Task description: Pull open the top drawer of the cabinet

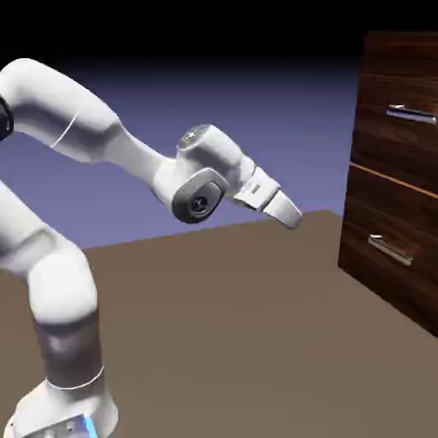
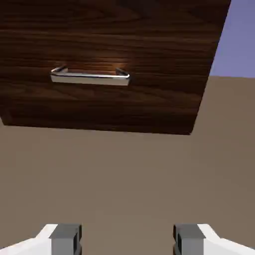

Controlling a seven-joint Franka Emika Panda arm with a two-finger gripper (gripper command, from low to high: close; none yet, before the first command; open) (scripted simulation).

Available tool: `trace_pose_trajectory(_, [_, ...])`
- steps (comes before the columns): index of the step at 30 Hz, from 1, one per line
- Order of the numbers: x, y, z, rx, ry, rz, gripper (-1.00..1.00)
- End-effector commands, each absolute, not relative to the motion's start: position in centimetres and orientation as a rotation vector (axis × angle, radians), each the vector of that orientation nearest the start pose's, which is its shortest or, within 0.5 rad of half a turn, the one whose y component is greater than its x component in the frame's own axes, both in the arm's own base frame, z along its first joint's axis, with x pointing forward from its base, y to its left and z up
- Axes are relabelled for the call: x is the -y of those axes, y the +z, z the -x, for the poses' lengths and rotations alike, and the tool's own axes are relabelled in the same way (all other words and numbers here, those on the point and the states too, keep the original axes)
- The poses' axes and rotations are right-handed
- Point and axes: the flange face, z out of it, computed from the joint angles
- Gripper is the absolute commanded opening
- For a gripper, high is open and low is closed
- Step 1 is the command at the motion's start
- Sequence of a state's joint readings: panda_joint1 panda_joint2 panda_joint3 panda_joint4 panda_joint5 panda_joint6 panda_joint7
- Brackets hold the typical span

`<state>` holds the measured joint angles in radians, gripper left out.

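Top drawer (image 1: 385, 141): seen high on the exterior view's right, its front set flush above the lower drawer (image 1: 368, 210); shut, by the look of it, with everything left to do.
Top handle (image 1: 411, 114): a thin silver bar, carried lengthwise across the front; the bar is best taken near its middle, with one finger put above and one below, so the pull is kept straight.
Handling: stiff wood and hard metal are to be expected, with nothing fragile; some drag may be met at first, and the smooth bar could be slipped off if it is only nipped at the edge.
Cabinet (image 1: 402, 51): tall, dark, and judged heavy enough to be left in place by a steady, level pull.
Low handle (image 1: 391, 250): a likely trap; one bar is shown in the hand view, well above the front's bottom edge, and it is probably this one, not the one wanted.
Gripper (image 1: 292, 216): held well apart from the cabinet, below the top handle and tipped downward; the jaws are spread wide, with nothing pinched between them.
Next move: the hand needs to be raised and levelled, then brought forward to the top bar before anything is closed.
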<state>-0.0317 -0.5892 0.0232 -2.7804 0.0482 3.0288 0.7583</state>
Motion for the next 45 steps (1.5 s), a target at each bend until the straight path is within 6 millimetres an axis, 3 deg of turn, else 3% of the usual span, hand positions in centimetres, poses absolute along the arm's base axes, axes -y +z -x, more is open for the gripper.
trace_pose_trajectory(1, [1.6, 49.7, -39.3, -1.097, -1.109, 2.34, 0.0])
trace_pose_trajectory(7, [5.8, 60.0, -38.1, -1.389, -1.255, 1.914, 0.0])
trace_pose_trajectory(13, [7.4, 69.5, -35.0, -1.519, -1.351, 1.494, 0.0])
trace_pose_trajectory(19, [5.8, 77.4, -31.7, -1.519, -1.398, 1.138, 0.0])
trace_pose_trajectory(25, [1.3, 83.2, -29.8, -1.438, -1.402, 0.879, 0.0])
trace_pose_trajectory(30, [-3.9, 86.0, -30.4, -1.347, -1.374, 0.745, 0.0])
trace_pose_trajectory(35, [-9.4, 86.7, -33.5, -1.265, -1.318, 0.678, 0.0])
trace_pose_trajectory(40, [-14.1, 85.2, -39.0, -1.215, -1.234, 0.661, 0.0])
trace_pose_trajectory(45, [-17.2, 81.5, -46.5, -1.209, -1.123, 0.673, 0.0])
